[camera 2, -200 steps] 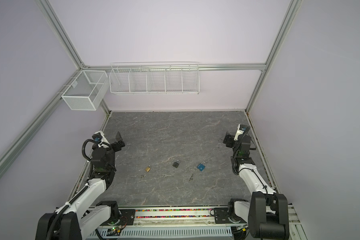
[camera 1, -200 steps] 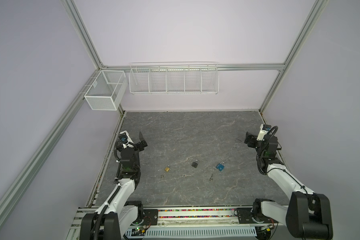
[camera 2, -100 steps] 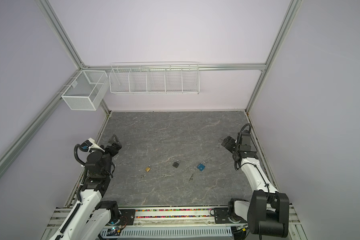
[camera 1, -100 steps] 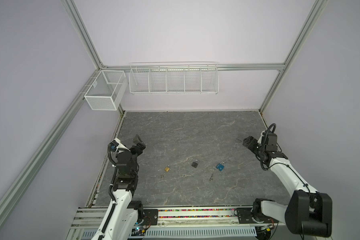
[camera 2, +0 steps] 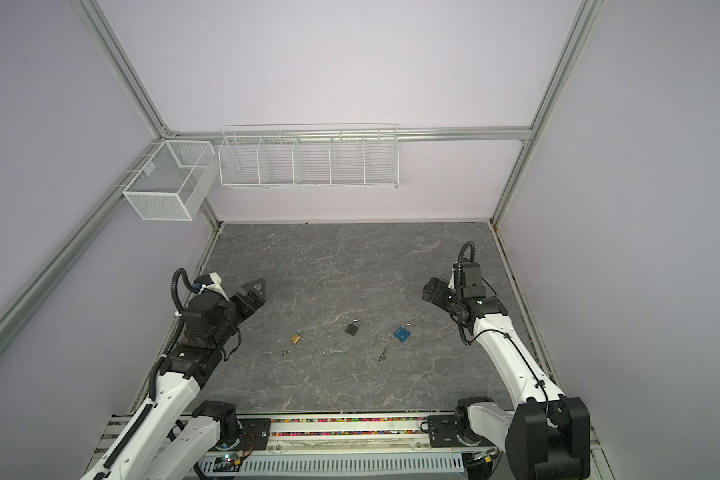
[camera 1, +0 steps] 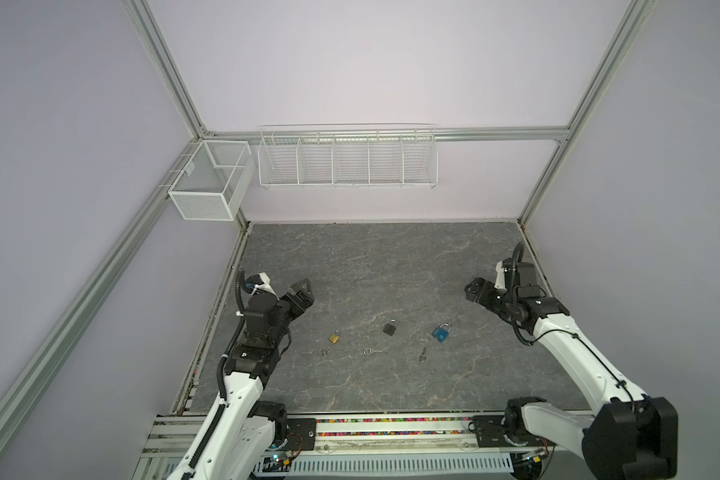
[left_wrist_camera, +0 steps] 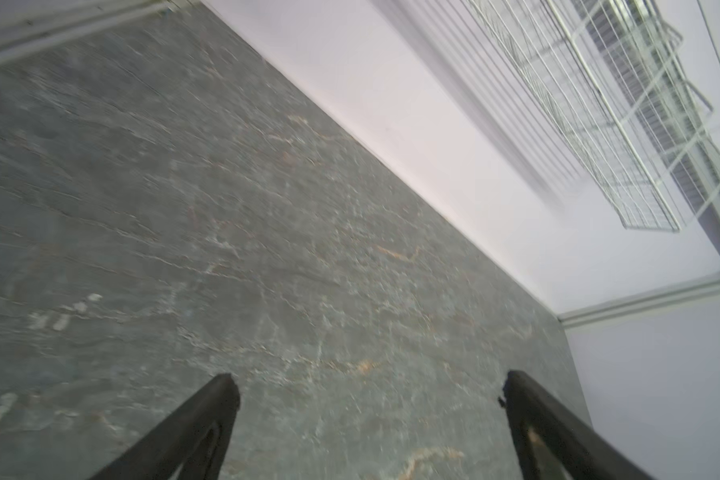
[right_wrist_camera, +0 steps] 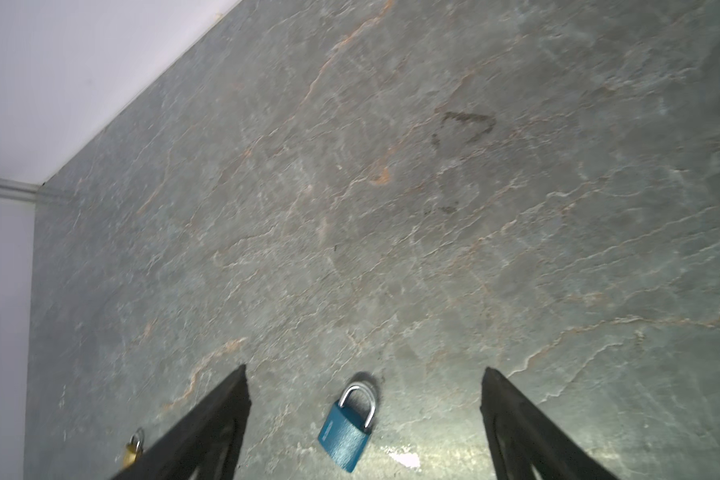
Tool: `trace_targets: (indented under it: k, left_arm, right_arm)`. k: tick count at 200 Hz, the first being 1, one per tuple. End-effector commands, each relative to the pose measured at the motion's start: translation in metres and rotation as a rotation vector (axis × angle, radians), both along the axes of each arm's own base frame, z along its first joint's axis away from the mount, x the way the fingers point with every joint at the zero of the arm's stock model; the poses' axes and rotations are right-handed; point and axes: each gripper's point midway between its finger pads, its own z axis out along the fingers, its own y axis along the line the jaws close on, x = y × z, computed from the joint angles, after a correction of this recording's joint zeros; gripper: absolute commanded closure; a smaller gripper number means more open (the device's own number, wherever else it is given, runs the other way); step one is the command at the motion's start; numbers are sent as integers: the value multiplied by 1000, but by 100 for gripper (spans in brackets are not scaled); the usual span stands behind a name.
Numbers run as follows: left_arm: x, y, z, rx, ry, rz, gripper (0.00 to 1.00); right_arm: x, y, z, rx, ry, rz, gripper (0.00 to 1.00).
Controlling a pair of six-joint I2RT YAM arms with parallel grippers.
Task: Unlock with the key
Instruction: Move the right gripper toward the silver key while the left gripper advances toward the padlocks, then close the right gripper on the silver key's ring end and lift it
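Observation:
Three padlocks lie in a row near the table's middle in both top views: a brass padlock [camera 1: 334, 337], a black padlock [camera 1: 389, 328] and a blue padlock [camera 1: 441, 333]. A small key lies just in front of each: one key [camera 1: 324, 352], a ringed key [camera 1: 369, 351] and a third key [camera 1: 422, 355]. My left gripper [camera 1: 305, 293] hangs open, left of the brass padlock, over bare table [left_wrist_camera: 267, 249]. My right gripper [camera 1: 473, 290] is open too, right of and behind the blue padlock [right_wrist_camera: 346, 436], which shows between its fingers [right_wrist_camera: 225, 415], well below them.
White wire baskets hang on the back wall [camera 1: 348, 158] and the left frame [camera 1: 208, 183]. Walls and aluminium posts close in the grey stone table [camera 1: 391, 266] on three sides. A cable rail [camera 1: 391, 432] runs along the front edge.
Both arms have swung in from the table's sides toward its middle and come lower. The left gripper moved right, the right gripper moved left. Both stay open; the padlocks and keys have not moved.

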Motion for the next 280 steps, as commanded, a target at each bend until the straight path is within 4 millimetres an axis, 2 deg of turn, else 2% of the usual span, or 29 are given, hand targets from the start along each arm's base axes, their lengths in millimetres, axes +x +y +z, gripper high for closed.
trace_targets:
  k: [1, 30, 74, 106, 118, 136, 151, 190, 222, 245, 280]
  left_arm:
    - [-11, -20, -12, 1, 92, -59, 1]
    - [-24, -57, -14, 4, 122, -176, 1]
    - [-47, -117, -12, -16, 109, -339, 1]
    - [-61, -149, -19, -10, 120, -405, 1]
    - [-65, -157, -21, -16, 131, -426, 1]
    - [-70, -166, -26, -17, 141, -440, 1]
    - [-73, -171, -27, -15, 137, -446, 1]
    - [-74, -177, -35, -23, 151, -439, 1]
    - [-72, -181, -38, -29, 144, -438, 1]
    - [-69, -182, -40, -27, 143, -429, 1]
    - [-68, -187, -42, -35, 146, -434, 1]
  right_arm:
    - [-28, 31, 0, -9, 61, 137, 12]
    - [-55, 54, -6, -51, 127, 215, 12]
    - [-102, 83, -30, -105, 245, 282, 11]
    - [-131, 99, -51, -96, 338, 245, 0]
    - [-138, 105, -57, -84, 348, 229, 2]
    - [-146, 109, -65, -73, 371, 179, 8]
    - [-150, 116, -70, -45, 376, 151, 18]
    - [-157, 124, -86, 1, 405, 63, 33]
    - [-159, 132, -104, 37, 449, 23, 39]
    - [-156, 148, -111, 70, 475, 48, 46]
    - [-155, 154, -120, 69, 506, 39, 54]
